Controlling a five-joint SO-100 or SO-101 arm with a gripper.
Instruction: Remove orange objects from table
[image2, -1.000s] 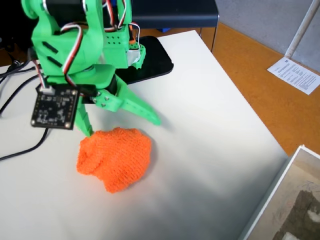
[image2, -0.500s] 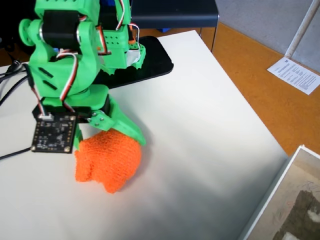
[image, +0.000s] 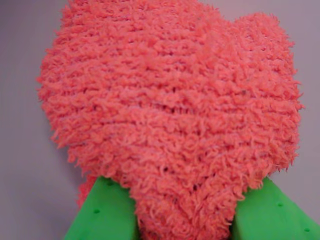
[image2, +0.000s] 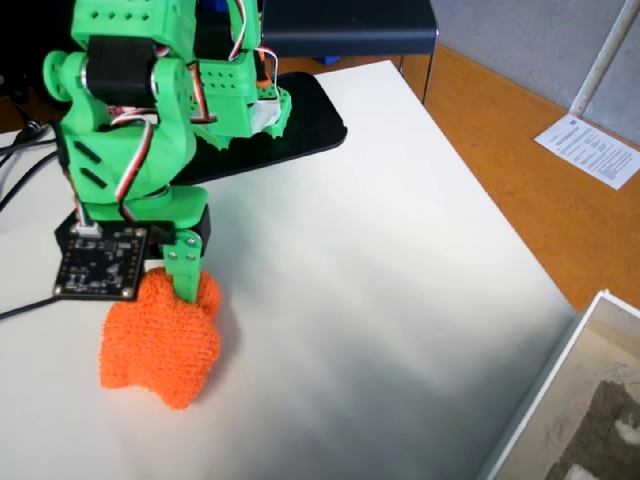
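- In the fixed view the green arm (image2: 130, 120) is now standing further left and more upright than a second ago, when it was leaning over the lump with its fingers spread wide on either side.
- The gripper (image2: 178, 290) is pinching the orange lump (image2: 160, 340): half a second ago the fingers were closing round its top, and now they are pressed into it, one green finger (image2: 186, 275) showing at the front.
- The lump is sitting further left on the table (image2: 400, 260) than before, and it is bunched narrower and taller, where earlier it was lying spread out and flat. Whether its underside is touching the table I cannot tell.
- The small circuit board (image2: 98, 262) on the wrist is hanging just above the lump's left side, lower and further left than a second ago.
- In the wrist view the lump (image: 170, 115) is filling most of the frame, and two green fingers (image: 102, 212) are squeezing its lower end from left and right.
- The table is white and matte, with black cables (image2: 25, 165) trailing over its left edge and a black base plate (image2: 300, 120) lying at the back under the arm.
- To the right the orange-brown floor (image2: 520, 170) is showing, with a printed sheet (image2: 590, 148) lying on it, unchanged.
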